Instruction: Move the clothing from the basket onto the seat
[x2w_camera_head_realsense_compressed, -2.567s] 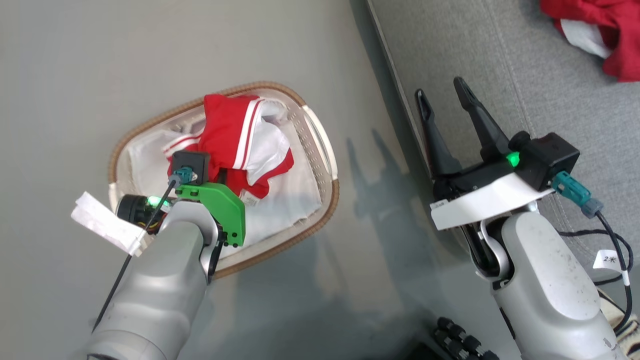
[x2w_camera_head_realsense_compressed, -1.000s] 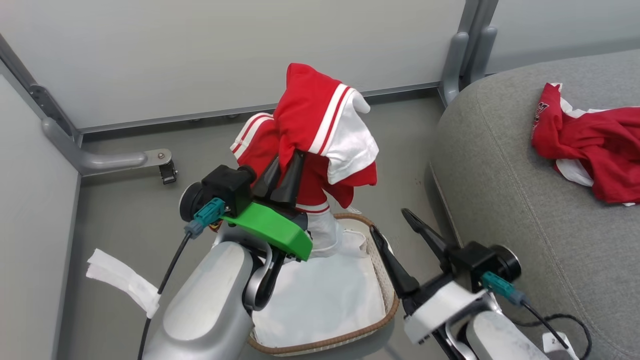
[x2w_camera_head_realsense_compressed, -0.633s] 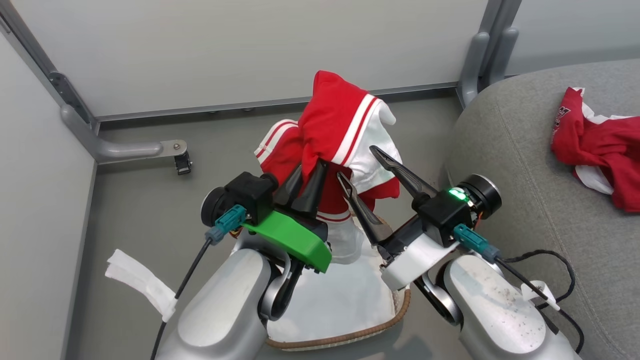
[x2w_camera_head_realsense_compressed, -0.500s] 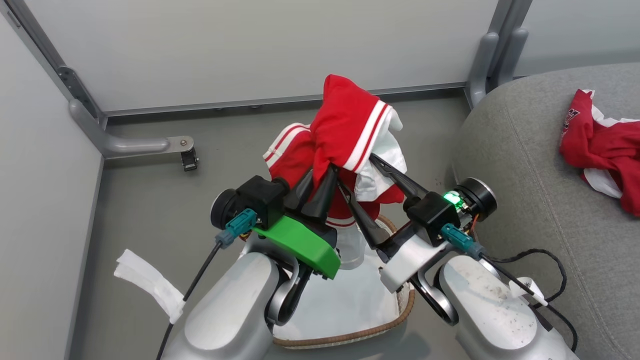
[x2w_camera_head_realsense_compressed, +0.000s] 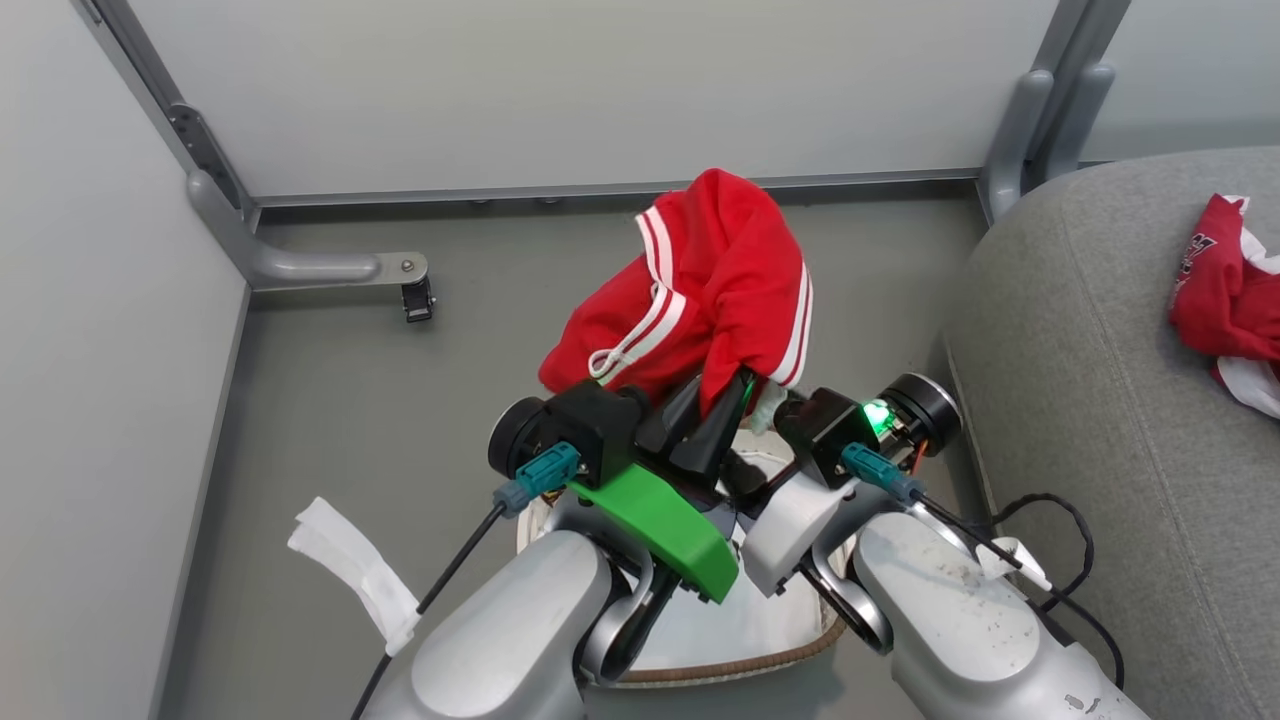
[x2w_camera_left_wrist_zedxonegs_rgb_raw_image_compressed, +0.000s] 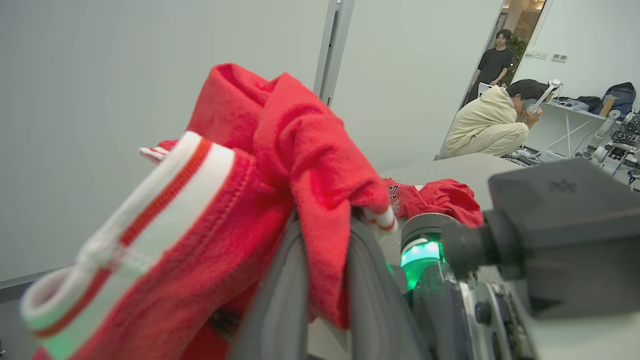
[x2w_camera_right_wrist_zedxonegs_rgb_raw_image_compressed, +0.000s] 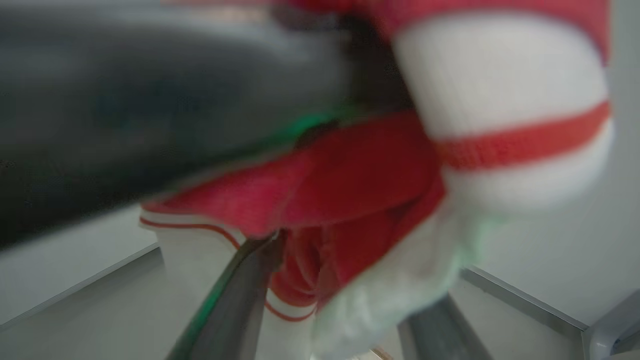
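- My left fingers (x2w_camera_head_realsense_compressed: 722, 425) are clamped on a thin fold of the red jersey (x2w_camera_head_realsense_compressed: 720, 280). It hangs bunched in the air above the basket (x2w_camera_head_realsense_compressed: 760, 662), well short of the seat (x2w_camera_head_realsense_compressed: 1080, 400). So small a pinch could slide out as I swing right, dropping the cloth on the floor (x2w_camera_head_realsense_compressed: 400, 420).
- My right fingers (x2w_camera_right_wrist_zedxonegs_rgb_raw_image_compressed: 240, 305) stand apart with red and white fabric hanging between them, though that view is blurred. If they close on the same fold, the two grips may pull against each other and drag it from the left one.
- My two wrists sit just beside each other under the cloth, so a turn toward the seat could knock them together.
- A striped hem and a white loop of cord (x2w_camera_head_realsense_compressed: 625, 350) dangle on the left side. Either could catch the basket rim or pull the white liner (x2w_camera_head_realsense_compressed: 720, 620) out.
- Another red garment (x2w_camera_head_realsense_compressed: 1215, 300) already lies on the seat, and dropping the jersey on it could tangle the two.
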